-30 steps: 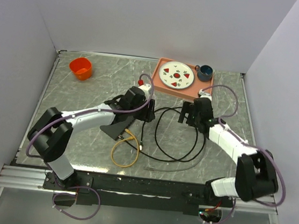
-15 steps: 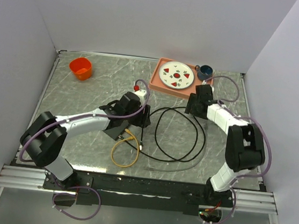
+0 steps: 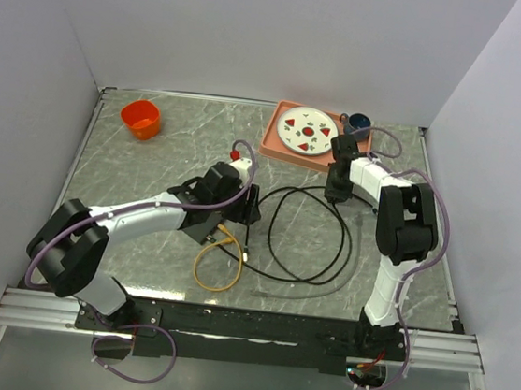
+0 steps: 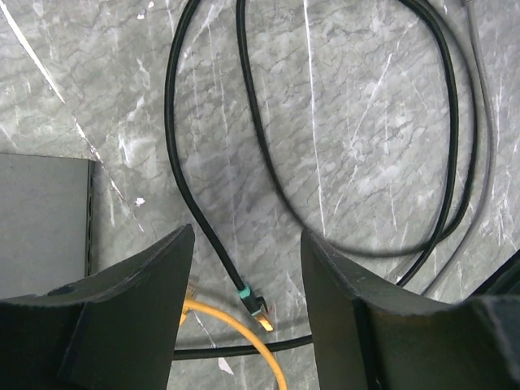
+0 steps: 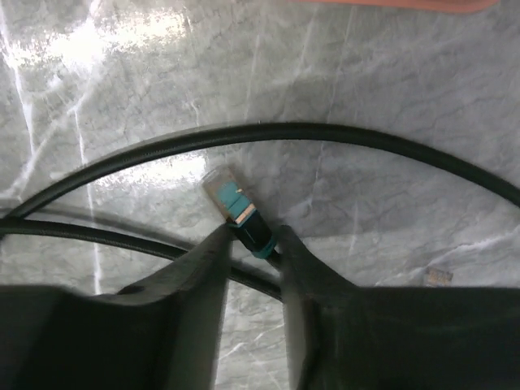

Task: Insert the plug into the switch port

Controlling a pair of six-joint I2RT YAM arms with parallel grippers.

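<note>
Looking down from the top camera, the black box (image 3: 193, 229) lies half hidden under the left arm (image 3: 146, 208), and the left gripper (image 3: 243, 208) hangs just off its far right corner. The right gripper (image 3: 336, 190) is well to the right of the box, low over the black cable (image 3: 312, 279) whose loops sprawl between them. A yellow cable (image 3: 198, 265) curls at the box's near side. This view is too coarse to show either pair of jaws, or the port.

The left wrist camera fills that in. Its jaws stand wide apart with nothing in them, over the table (image 4: 349, 146) just right of the box, probably ready to steady the box. Beneath them lies the cable's other end (image 4: 253, 302), which the top view barely shows. The box's narrow side shows here, yet I cannot make out a port.

The right wrist camera alone shows the grip: the jaws stand narrow, pinching the teal collar (image 5: 250, 230) behind the clear plug (image 5: 221, 188), so its tip sticks out free for insertion. No box appears here, so the plug is well apart from it.
</note>
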